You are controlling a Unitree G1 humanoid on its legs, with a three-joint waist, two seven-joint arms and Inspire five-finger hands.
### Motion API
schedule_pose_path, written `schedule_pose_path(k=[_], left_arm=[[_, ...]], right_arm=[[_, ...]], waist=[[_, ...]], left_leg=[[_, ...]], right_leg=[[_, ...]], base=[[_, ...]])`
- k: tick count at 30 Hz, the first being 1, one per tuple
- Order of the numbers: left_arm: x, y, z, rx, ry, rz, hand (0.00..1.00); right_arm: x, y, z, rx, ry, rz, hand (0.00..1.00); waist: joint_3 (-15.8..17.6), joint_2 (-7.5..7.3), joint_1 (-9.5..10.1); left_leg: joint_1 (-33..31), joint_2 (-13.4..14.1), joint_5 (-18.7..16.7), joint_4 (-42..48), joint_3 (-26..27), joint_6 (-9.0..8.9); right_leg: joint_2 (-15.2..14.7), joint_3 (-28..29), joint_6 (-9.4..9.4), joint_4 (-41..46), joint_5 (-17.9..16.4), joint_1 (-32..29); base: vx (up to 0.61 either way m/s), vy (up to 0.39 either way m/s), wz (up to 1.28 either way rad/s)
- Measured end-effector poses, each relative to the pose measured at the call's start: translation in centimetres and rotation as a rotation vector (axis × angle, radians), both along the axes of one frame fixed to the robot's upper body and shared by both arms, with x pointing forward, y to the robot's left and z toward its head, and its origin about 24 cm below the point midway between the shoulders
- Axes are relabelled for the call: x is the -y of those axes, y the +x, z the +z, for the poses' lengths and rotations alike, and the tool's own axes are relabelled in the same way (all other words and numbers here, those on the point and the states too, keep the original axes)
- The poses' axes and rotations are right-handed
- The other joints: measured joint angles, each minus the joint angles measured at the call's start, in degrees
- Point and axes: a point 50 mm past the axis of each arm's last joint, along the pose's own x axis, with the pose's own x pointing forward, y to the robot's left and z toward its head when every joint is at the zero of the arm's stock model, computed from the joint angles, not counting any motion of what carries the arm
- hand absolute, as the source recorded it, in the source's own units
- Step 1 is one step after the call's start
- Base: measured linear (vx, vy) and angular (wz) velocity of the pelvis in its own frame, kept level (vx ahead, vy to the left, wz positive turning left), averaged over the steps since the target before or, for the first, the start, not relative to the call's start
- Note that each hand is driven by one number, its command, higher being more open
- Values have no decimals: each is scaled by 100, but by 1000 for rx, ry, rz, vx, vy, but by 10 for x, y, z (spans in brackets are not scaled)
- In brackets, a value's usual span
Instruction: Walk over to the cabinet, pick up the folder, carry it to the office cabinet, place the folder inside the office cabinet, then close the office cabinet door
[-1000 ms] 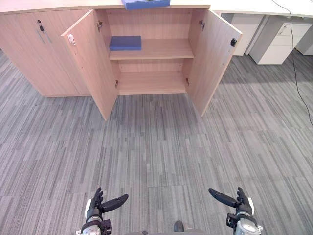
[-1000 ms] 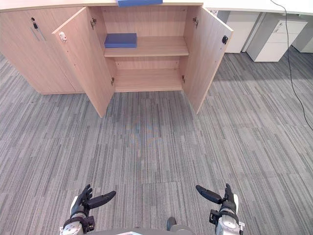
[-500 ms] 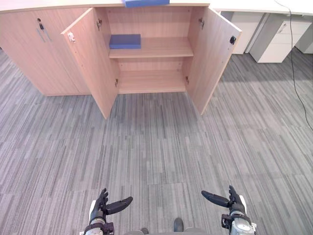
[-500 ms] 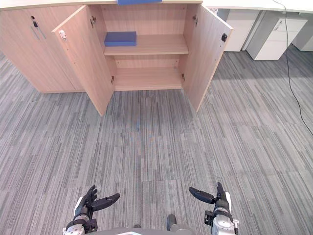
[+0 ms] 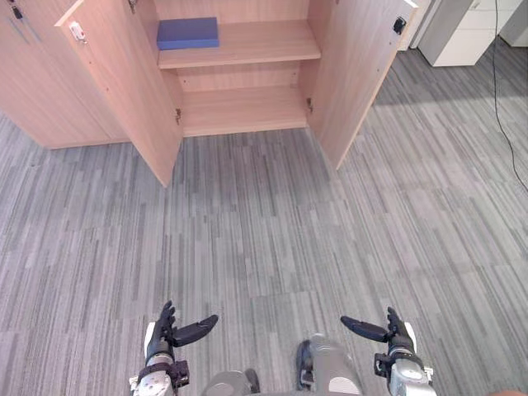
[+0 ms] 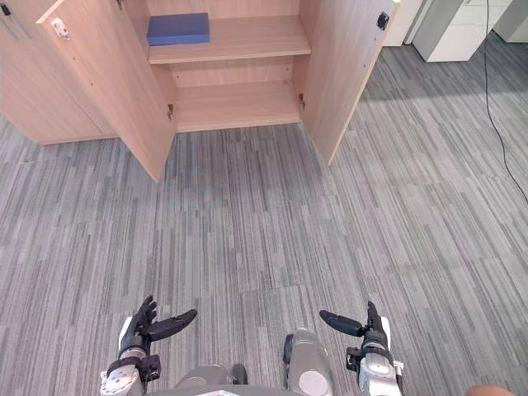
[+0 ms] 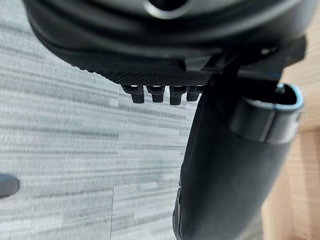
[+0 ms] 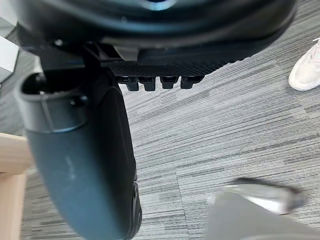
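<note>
My left hand [image 5: 167, 340] and right hand [image 5: 394, 341] spread, empty, above carpet [image 5: 264, 231]; blue folder [image 5: 188, 33] lies on the upper shelf [image 5: 268, 43] of the open cabinet [image 5: 124, 91].

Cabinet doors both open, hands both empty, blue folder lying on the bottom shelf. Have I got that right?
Not quite: the blue folder lies on the upper shelf, not the bottom one, as the left eye view shows. The rest holds: the left door and right door stand open, and the left hand and right hand are empty.
</note>
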Motion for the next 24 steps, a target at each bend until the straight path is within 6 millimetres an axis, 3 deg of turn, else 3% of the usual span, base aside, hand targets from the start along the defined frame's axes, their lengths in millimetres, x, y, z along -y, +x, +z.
schedule_pose_path(k=[1, 2, 3, 4, 5, 6, 7, 8, 9, 11, 12, 13, 14, 15, 17, 18, 19, 20, 21, 22, 23, 24], left_arm=[[2, 8, 1, 15, -3, 7, 100], [1, 14, 4, 30, 1, 8, 100], [1, 14, 4, 29, 2, 9, 100], [3, 14, 2, 23, -4, 10, 100], [8, 16, 1, 24, -18, 13, 100], [11, 19, 1, 29, -27, 7, 100], [16, 20, -1, 26, -45, 6, 100], [18, 19, -2, 23, -54, 7, 100], [23, 16, -4, 23, -75, 6, 100], [24, 17, -2, 36, -76, 3, 100], [24, 19, 1, 54, -75, 1, 100], [24, 19, 1, 55, -76, 2, 100], [24, 18, 1, 51, -75, 3, 100], [23, 17, 0, 47, -74, 4, 100], [21, 5, -4, 12, -71, 15, 100], [20, 0, -6, -4, -71, 21, 100], [20, -3, -8, -15, -69, 28, 100], [18, -4, -8, -19, -67, 35, 100], [14, -3, -8, -16, -61, 53, 100], [14, 3, -6, 0, -61, 58, 100], [13, 9, -3, 17, -60, 61, 100], [13, 8, -3, 16, -57, 60, 100]], right_arm=[[4, 1, 1, 2, -11, 1, 100], [5, -1, 1, -3, -16, -4, 100], [5, -3, 1, -5, -17, -5, 100], [8, -9, -1, -22, -27, -16, 100], [12, -9, 0, -23, -38, -20, 100], [10, -2, 3, -4, -36, -25, 100], [8, 1, 4, 7, -35, -21, 100], [7, 1, 4, 8, -33, -19, 100], [2, 1, 3, 9, -24, -8, 100], [-7, 7, 4, 38, -8, 9, 100], [-16, 16, 11, 100, 10, 15, 100], [-17, 18, 12, 107, 11, 17, 100], [-19, 24, 13, 123, 20, 25, 100], [-20, 27, 13, 125, 23, 25, 100], [-18, 34, 13, 120, 23, 26, 100], [-16, 34, 13, 111, 16, 23, 100], [-12, 29, 9, 86, 7, 7, 100], [-11, 25, 6, 64, 6, -1, 100], [-14, 20, 0, 31, 19, -6, 100], [-14, 18, -1, 25, 23, -9, 100], [-16, 13, -5, 4, 47, -42, 100], [-18, 10, -7, -3, 56, -53, 100]], waist=[[111, 116, -96], [169, 136, -175], [158, 115, -177], [149, 84, -254], [178, 194, -262], [191, 196, -300], [191, 196, -307], [194, 194, -311], [211, 181, -277], [246, 150, -103], [309, 44, 53], [310, 42, 66], [334, -5, 121], [333, -11, 170], [364, -80, 364], [360, -95, 409], [339, -86, 496], [320, -129, 536], [250, -321, 490], [236, -372, 431], [236, -428, 383], [228, -466, 380]], left_leg=[[179, 174, 31, -254, -146, -54], [428, 301, 63, -520, -258, -176], [462, 302, 50, -530, -281, -267], [667, 358, -52, -506, -400, -470], [704, 470, -76, -410, -426, -532], [572, 552, 99, 21, -405, -877], [383, 585, 410, 795, -351, -1094], [223, 628, 661, 1389, -331, -1130], [-420, 886, 1366, 3241, -291, -1232], [-1104, 1290, 1149, 4786, 118, -1009], [-1938, 1508, 870, 5466, 590, -711], [-2080, 1524, 838, 5470, 644, -659], [-2536, 1473, 707, 5106, 895, -501], [-2699, 1389, 638, 4706, 1006, -511], [-3056, 930, 744, 2440, 1022, -591], [-3099, 747, 1058, 1418, 897, -667], [-3077, 585, 1750, 520, 788, -698], [-3019, 509, 2125, 533, 775, -617], [-3043, 269, 2344, 678, 727, -68], [-3097, 208, 2171, 850, 704, 74], [-3061, 175, 1643, 1451, 710, 144], [-2906, 157, 1439, 1584, 745, 151]], right_leg=[[154, -125, -39, -582, 235, -185], [313, -116, -74, -1407, 837, -387], [314, -76, -98, -1550, 1020, -380], [264, 13, -353, -1589, 2010, -353], [317, -82, -486, -1271, 1840, -397], [254, -151, -581, -751, 1396, -464], [226, -224, -604, -538, 1021, -243], [227, -259, -603, -550, 860, -18], [312, -311, -630, -804, 628, 678], [497, -285, -715, -1147, 539, 1285], [554, -213, -672, -1572, 347, 1916], [562, -210, -672, -1641, 339, 2007], [577, -130, -716, -1924, 225, 2341], [568, -61, -692, -2057, 211, 2477], [453, 307, -521, -2494, 108, 2996], [385, 402, -373, -2636, 67, 3227], [294, 533, -163, -2844, -15, 3527], [219, 595, -78, -2895, -60, 3639], [-19, 595, 14, -2822, -104, 3703], [-133, 584, 111, -2658, -49, 3649], [-251, 721, 318, -1890, 78, 3571], [-305, 769, 416, -1381, 154, 3486]], base=[[601, -122, 71], [512, -109, 65], [590, -156, 67], [407, -126, 42], [767, -259, 49], [625, -228, 31], [750, -290, 34], [649, -260, 41], [635, -253, 29], [606, -208, 1], [596, -172, -8], [559, -117, -5], [370, -38, -12], [483, 3, -46], [608, 82, -79], [628, 135, -75], [675, 196, -61], [574, 177, -38], [734, 230, -1], [749, 234, 22], [739, 240, 14], [839, 277, -7]])
